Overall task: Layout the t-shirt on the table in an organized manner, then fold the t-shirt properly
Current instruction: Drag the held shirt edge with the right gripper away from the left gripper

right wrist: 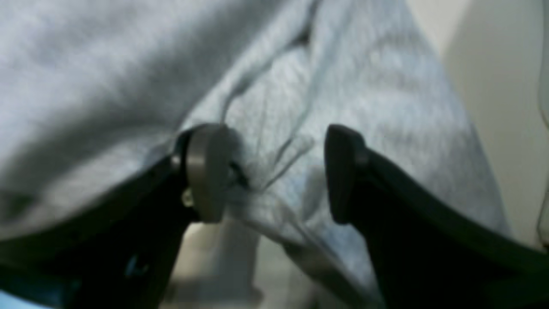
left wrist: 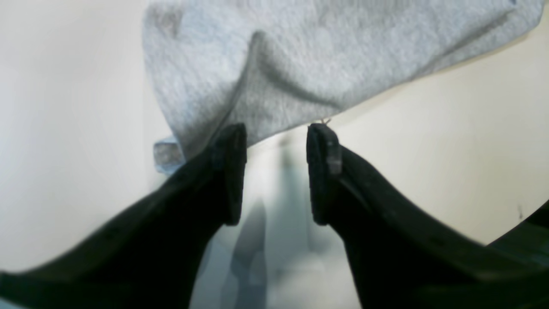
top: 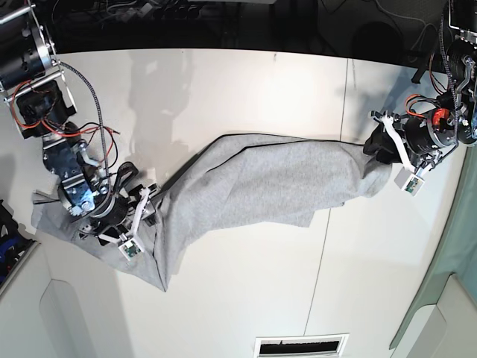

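The light grey t-shirt (top: 268,183) lies stretched in a rumpled band across the white table (top: 246,89), from lower left to the right. My left gripper (top: 374,149) is at the shirt's right end. In the left wrist view its jaws (left wrist: 276,128) stand open over bare table (left wrist: 450,150), tips at the hem of the t-shirt (left wrist: 300,56), nothing between them. My right gripper (top: 153,210) is at the shirt's lower left part. In the right wrist view it (right wrist: 274,133) is open, with loose folds of the t-shirt (right wrist: 364,86) lying between the fingers. No lettering shows.
A thin dark seam (top: 337,149) crosses the table near the right. A vent grille (top: 302,345) sits at the front edge. Cables and dark gear (top: 186,19) line the back. A bit of grey cloth (top: 45,212) pokes out behind the right arm.
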You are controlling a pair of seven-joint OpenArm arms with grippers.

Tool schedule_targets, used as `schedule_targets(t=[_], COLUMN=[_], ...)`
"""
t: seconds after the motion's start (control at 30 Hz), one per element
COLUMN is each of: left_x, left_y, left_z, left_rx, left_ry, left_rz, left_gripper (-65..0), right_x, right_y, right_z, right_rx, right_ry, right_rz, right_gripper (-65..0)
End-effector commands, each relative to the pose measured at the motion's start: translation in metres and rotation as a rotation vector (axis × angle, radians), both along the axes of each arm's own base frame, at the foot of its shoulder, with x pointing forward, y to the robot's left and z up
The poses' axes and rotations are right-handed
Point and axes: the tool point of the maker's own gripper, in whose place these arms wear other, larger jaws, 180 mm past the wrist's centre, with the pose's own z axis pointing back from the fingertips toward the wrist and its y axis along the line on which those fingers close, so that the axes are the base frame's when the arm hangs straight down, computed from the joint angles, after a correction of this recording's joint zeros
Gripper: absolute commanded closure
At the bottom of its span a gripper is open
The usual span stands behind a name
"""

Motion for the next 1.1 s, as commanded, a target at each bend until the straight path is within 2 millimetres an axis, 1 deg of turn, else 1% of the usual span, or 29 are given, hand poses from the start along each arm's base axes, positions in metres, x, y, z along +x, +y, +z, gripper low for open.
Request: schedule_targets(t=[0.0, 0.03, 0.1, 0.2, 0.3, 0.43, 0.63, 0.7, 0.77, 0.9, 1.0, 1.07], left_x=[0.010, 0.010, 0.010, 0.010, 0.009, 0.010, 0.012, 0.012, 0.012, 0.011, 0.011, 0.011], left_y=[0.001, 0.001, 0.001, 0.001, 0.001, 0.001, 0.008, 0.012, 0.013, 0.013, 0.013, 0.012], left_z=[0.013, 0.013, 0.013, 0.013, 0.013, 0.013, 0.010, 0.007, 0.007, 0.006, 0.006, 0.006], left_rx=[-0.007, -0.008, -0.006, -0.007, -0.006, -0.004, 0.022, 0.026, 0.028, 0.029, 0.027, 0.023], left_ry=[-0.047, -0.046, -0.047, -0.046, -0.046, -0.047, -0.067, -0.058, -0.056, -0.054, -0.049, -0.050], left_rz=[-0.004, -0.004, -0.004, -0.004, -0.004, -0.004, 0.003, 0.025, 0.034, 0.033, 0.033, 0.034], left_gripper=[-26.1, -26.1, -26.1, -26.1, -26.1, -26.1, -25.3, -25.3, -25.3, -25.3, -25.3, -25.3], right_x=[0.015, 0.015, 0.015, 0.019, 0.027, 0.037, 0.041, 0.043, 0.048, 0.069, 0.090, 0.105], right_y=[-0.010, -0.015, -0.016, -0.012, -0.004, 0.004, 0.023, 0.029, 0.030, 0.017, -0.002, -0.017], right_z=[0.013, 0.010, 0.007, 0.013, 0.028, 0.055, 0.085, 0.101, 0.117, 0.149, 0.180, 0.202], right_rx=[-0.021, -0.031, -0.026, -0.044, -0.026, -0.017, -0.031, -0.031, -0.042, -0.109, -0.125, -0.122], right_ry=[-0.062, -0.072, -0.095, -0.140, -0.192, -0.260, -0.278, -0.301, -0.342, -0.425, -0.478, -0.505], right_rz=[-0.029, -0.037, -0.029, 0.012, 0.032, 0.054, 0.063, 0.071, 0.079, 0.059, 0.011, -0.036], right_gripper=[-27.6, -24.0, -16.0, 0.0, 0.0, 0.0, 0.0, 0.0, 0.0, 0.0, 0.0, 0.0])
